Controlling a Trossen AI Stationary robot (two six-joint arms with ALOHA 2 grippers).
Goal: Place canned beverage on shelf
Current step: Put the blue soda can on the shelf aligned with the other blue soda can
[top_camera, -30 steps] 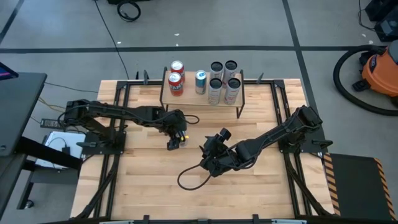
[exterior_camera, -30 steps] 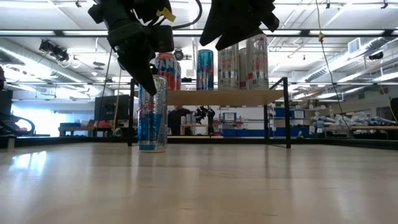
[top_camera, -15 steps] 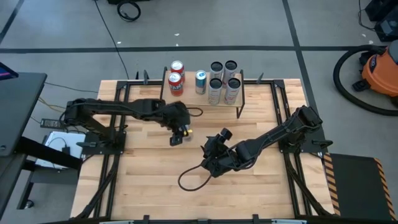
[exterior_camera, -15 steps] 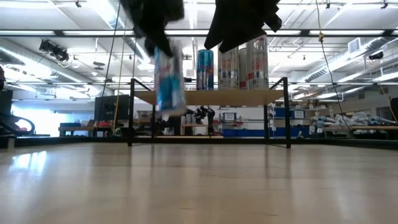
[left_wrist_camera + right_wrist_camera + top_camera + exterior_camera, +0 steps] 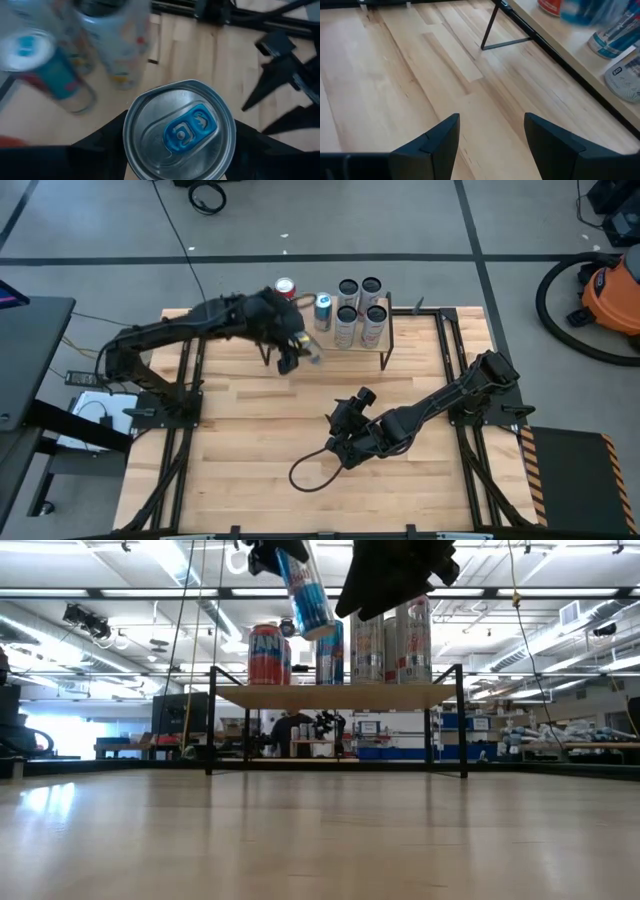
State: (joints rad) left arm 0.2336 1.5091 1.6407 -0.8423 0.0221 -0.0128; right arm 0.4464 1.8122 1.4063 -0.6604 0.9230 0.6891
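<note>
My left gripper (image 5: 290,356) is shut on a slim blue and silver can (image 5: 309,351), held high over the front left part of the shelf (image 5: 385,338). In the low view the can (image 5: 308,595) hangs tilted above the shelf's wooden board (image 5: 340,697). The left wrist view looks down on the can's silver top with its blue tab (image 5: 179,131). A red can (image 5: 265,655), a blue can (image 5: 323,310) and several silver cans (image 5: 358,310) stand on the shelf. My right gripper (image 5: 337,446) hovers open over the middle of the table, holding nothing. My left gripper pinches the can's side wall (image 5: 128,134) just below its top rim, one dark finger (image 5: 102,145) on each side. The fingers come slanting down from the table's left. The can is lifted clear and tilted, its bottom end (image 5: 322,628) swung toward the shelf's cans.
The shelf's thin black legs (image 5: 462,720) stand on the wooden table (image 5: 240,430) near its far edge. A black cable loop (image 5: 312,472) lies by my right gripper. Bare board lies between the red can and the blue can (image 5: 300,690).
My left gripper has risen and swung toward the table's far edge and the shelf, carrying the blue and silver can. The can stood upright on the table a second ago; it now hangs tilted, clear of the table and higher than the shelf's board.
</note>
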